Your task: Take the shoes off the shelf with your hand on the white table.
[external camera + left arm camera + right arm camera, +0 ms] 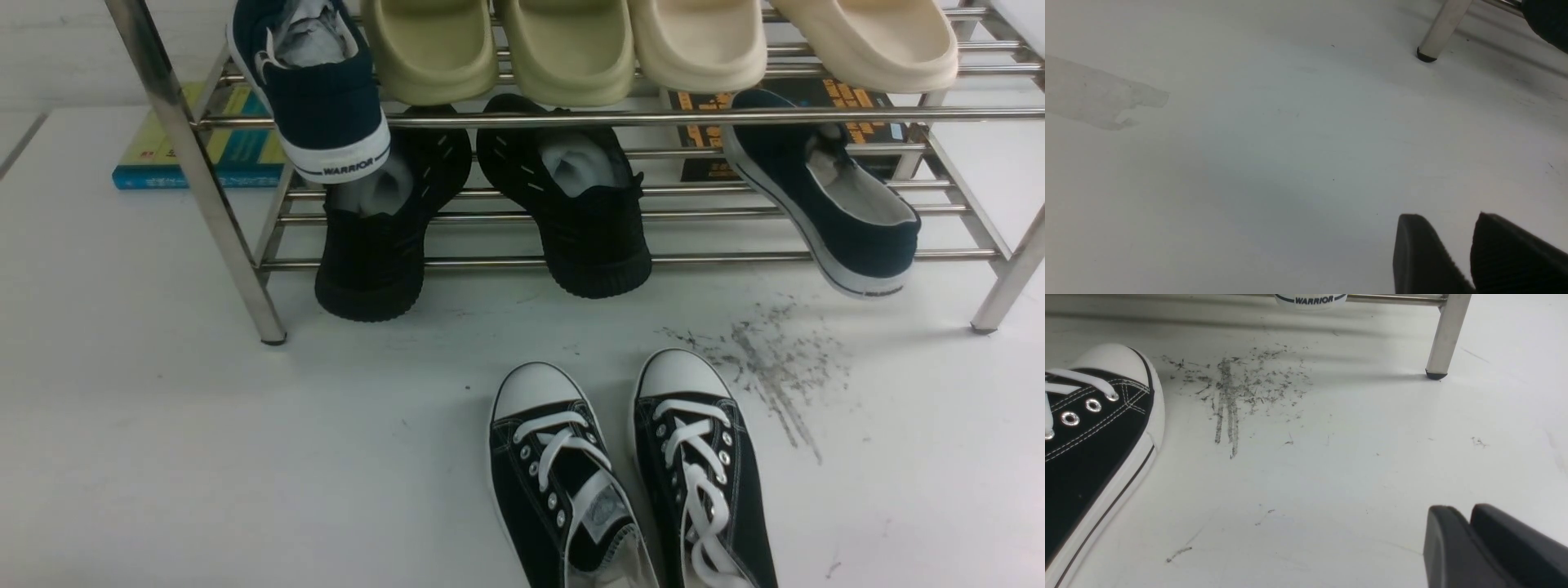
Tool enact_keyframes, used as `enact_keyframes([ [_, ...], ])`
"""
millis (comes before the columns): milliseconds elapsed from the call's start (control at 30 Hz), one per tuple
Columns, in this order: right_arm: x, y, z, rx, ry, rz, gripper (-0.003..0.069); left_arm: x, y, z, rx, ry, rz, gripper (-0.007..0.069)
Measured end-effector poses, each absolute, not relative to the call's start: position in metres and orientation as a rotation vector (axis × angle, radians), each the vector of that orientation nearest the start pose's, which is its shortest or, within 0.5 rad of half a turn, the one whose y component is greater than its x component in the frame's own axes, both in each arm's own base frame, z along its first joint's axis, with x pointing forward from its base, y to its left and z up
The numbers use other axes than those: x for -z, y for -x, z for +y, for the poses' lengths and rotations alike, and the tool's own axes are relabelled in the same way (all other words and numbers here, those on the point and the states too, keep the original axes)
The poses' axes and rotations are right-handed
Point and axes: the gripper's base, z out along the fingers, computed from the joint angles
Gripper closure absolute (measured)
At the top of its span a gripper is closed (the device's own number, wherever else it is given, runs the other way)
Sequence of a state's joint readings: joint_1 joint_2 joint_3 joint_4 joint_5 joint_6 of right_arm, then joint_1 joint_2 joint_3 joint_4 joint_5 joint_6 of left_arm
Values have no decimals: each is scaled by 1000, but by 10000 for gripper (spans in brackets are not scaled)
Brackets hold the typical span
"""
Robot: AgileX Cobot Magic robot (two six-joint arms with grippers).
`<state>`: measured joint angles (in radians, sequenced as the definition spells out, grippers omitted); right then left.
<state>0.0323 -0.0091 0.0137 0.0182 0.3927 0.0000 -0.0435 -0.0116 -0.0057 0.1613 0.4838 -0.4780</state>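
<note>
The shoes, a pair of black canvas sneakers with white laces and toe caps, stand side by side on the white table (204, 441) in front of the shelf: the left one (555, 482) and the right one (702, 465), toes toward the shelf. The chrome shelf (571, 119) spans the back. The right wrist view shows one sneaker's toe (1090, 428) and a shelf leg (1445, 335). My right gripper (1461, 510) is slightly open and empty, low over the table, apart from the sneaker. My left gripper (1447, 218) has a narrow gap between its tips, is empty, and hangs over bare table near another shelf leg (1439, 30). Neither gripper shows in the front view.
On the shelf are two navy WARRIOR shoes (326, 98) (833, 204), two black knit sneakers (384, 237) (580, 212) and several beige slippers (571, 49). A blue book (204, 147) and a dark book (816, 106) lie behind. Grey scuff streaks (767, 359) mark the table.
</note>
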Motion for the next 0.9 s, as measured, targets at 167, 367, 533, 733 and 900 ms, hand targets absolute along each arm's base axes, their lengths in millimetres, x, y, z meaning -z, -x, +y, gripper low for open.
enact_keyframes([
  [167, -174, -52, 2, -40, 19, 1881, 553, -173, -49, 5, 178, 332, 1919, 392],
  [367, -174, -52, 2, -39, 20, 1881, 543, -173, -49, 5, 178, 332, 1919, 392],
  [533, -174, -52, 2, -39, 20, 1881, 537, -173, -49, 5, 178, 332, 1919, 388],
  [733, -174, -52, 2, -39, 20, 1881, 528, -173, -49, 5, 178, 332, 1919, 386],
  [900, -174, -52, 2, -39, 20, 1881, 524, -173, -49, 5, 178, 332, 1919, 385],
])
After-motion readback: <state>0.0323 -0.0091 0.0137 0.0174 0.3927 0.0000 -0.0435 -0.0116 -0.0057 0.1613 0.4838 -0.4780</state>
